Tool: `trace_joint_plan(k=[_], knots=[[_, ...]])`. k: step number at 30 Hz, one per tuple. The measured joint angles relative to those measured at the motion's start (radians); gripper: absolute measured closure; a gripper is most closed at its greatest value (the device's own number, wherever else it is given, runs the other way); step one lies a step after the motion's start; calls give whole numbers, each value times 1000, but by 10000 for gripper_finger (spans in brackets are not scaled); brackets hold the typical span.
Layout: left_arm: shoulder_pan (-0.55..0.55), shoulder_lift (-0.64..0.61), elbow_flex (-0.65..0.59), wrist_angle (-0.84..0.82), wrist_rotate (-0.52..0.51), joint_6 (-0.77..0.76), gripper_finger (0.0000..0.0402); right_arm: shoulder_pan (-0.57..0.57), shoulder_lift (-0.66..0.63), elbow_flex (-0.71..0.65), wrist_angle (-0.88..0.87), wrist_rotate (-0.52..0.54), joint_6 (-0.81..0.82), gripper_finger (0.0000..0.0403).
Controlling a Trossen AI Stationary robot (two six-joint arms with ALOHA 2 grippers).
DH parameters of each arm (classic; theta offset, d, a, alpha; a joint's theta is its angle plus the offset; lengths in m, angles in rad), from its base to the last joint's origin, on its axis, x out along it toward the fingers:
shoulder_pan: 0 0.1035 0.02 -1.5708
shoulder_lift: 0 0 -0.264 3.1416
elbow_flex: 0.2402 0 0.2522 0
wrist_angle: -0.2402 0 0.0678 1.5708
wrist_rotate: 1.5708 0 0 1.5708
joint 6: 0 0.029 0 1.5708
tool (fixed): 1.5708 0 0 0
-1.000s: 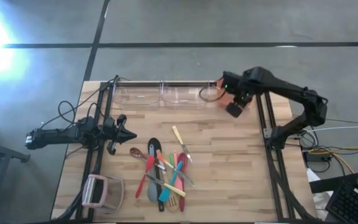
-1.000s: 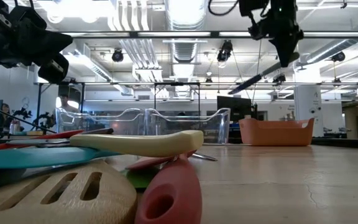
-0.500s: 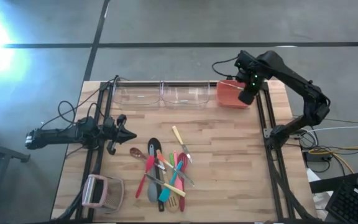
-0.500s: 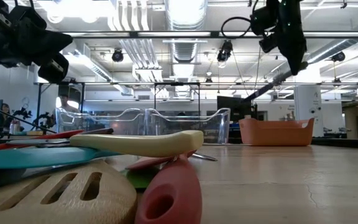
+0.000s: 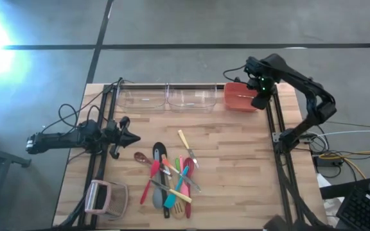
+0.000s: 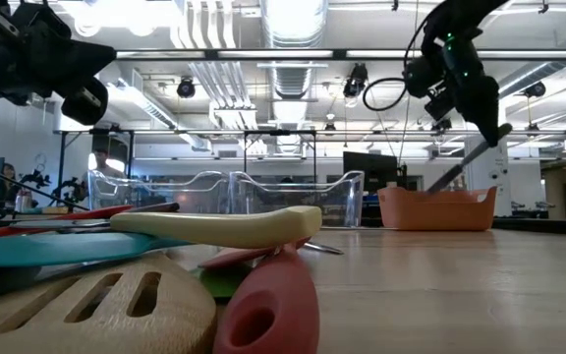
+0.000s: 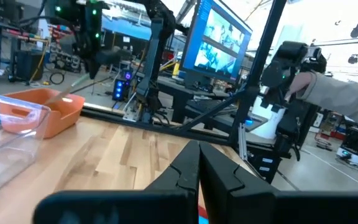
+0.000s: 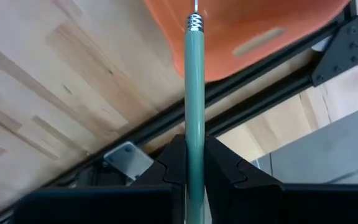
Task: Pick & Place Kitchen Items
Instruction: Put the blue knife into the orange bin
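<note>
Swung over the orange bin [image 5: 239, 97], right gripper [image 5: 260, 101] clamps a green-handled utensil [image 8: 194, 93] pointing into it.

Pale wooden surface [image 5: 236, 160], butcher-block strips, smooth with a low sheen. Black matt metal rails [image 5: 281, 167] along its sides. Clear glossy plastic bins [image 5: 166, 97]; orange plastic bin [image 5: 239, 97], smooth, faintly translucent, just beyond the right fingers [image 8: 225, 168]. Green utensil handle [image 8: 194, 93] clamped between those fingers, glossy and smooth, tipped with a coiled metal spring. Fingers themselves matt black plastic. Heaped utensils [image 5: 169, 176] in matt silicone and bare wood.
</note>
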Motion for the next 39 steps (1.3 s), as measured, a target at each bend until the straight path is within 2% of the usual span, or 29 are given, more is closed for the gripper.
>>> trace_joint_plan(k=[9, 20, 26, 39], knots=[[0, 0, 0, 1, -5, 9, 390, 0, 79, 1, 76, -3, -23, 383], [0, 0, -1, 0, -5, 9, 390, -1, 91, 4, 162, -54, -52, 383], [0, 0, -1, 1, -5, 5, 390, -3, 117, 4, 187, -49, -53, 383], [0, 0, -1, 0, -4, -11, 390, -65, 149, -38, 221, -52, -45, 383]])
